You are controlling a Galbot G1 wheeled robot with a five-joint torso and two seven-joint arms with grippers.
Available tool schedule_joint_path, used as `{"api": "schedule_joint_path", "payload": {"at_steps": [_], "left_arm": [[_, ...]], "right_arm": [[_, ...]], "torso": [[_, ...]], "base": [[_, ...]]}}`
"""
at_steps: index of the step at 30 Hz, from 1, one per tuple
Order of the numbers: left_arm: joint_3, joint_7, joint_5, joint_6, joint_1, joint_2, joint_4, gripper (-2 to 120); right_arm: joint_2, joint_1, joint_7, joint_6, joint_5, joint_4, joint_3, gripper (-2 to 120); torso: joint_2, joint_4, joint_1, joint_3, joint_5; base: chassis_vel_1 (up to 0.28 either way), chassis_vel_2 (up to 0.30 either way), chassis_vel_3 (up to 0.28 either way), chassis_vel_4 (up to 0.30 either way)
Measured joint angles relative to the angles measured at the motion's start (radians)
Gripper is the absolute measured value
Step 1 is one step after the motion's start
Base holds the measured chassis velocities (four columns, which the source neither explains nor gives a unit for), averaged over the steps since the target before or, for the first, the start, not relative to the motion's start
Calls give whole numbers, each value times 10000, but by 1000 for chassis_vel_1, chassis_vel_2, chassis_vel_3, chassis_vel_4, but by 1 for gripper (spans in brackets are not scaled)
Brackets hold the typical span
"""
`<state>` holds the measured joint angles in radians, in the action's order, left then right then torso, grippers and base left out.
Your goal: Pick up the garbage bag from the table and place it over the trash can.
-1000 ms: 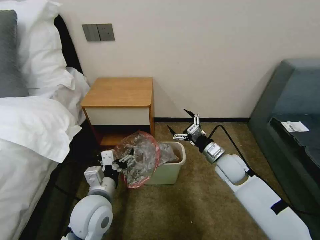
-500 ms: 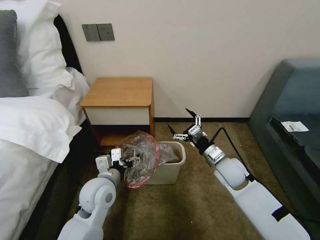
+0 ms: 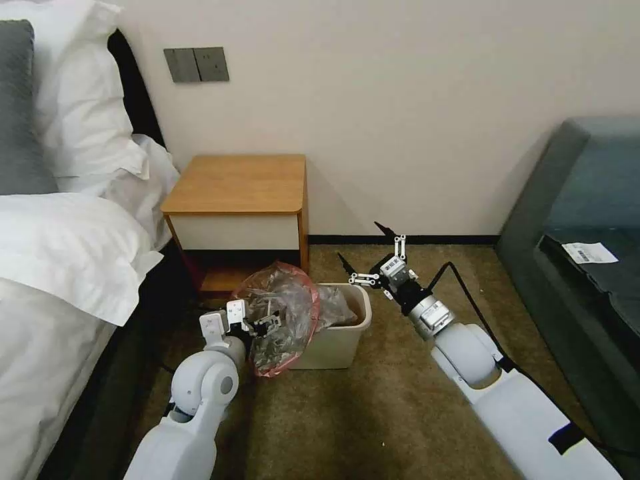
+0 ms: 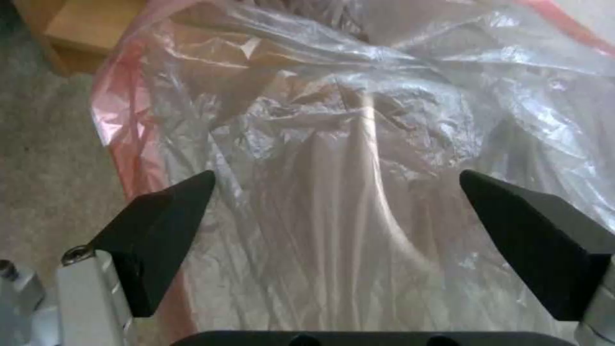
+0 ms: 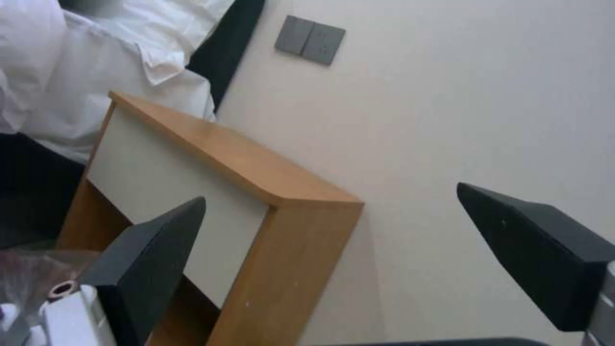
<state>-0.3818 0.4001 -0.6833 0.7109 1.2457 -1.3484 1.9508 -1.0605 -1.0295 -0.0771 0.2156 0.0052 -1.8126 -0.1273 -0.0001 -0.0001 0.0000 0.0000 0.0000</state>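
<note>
Since the garbage bag (image 3: 280,313) drapes over the trash can's (image 3: 340,343) left rim, limp and slippery, I'd pinch its red edge band; my left tool (image 4: 336,202) and right tool (image 3: 373,257) are spread, empty.

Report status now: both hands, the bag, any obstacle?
Left hand open, at bag. Right hand open, above bin, right side. Bag draped on bin's left rim, not fully over. Nothing in the way.
</note>
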Motion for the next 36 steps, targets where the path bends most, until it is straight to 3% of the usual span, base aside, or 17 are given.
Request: {"api": "schedule_joint_path", "payload": {"at_steps": [19,22,27,36], "left_arm": [[130,9,45,1,-586,-373,-1018,93],[156,12,54,1,-708,-414,-1291,81],[159,-34,62,-41,-757,-439,-1433,76],[167,-218,97,-99,-730,-457,-1548,51]], "right_arm": [[-20,-298,-46,154,-59,-286,-161,100],[6,-360,-46,168,-50,-349,-200,100],[23,-400,-43,175,-44,-421,-223,100],[17,-453,-32,190,-24,-534,-240,100]], "torso": [[0,0,0,0,0],[0,0,0,0,0],[1,2,0,0,3],[4,2,-1,-3,3]], "base": [[0,0,0,0],[0,0,0,0],[0,0,0,0],[0,0,0,0]]}}
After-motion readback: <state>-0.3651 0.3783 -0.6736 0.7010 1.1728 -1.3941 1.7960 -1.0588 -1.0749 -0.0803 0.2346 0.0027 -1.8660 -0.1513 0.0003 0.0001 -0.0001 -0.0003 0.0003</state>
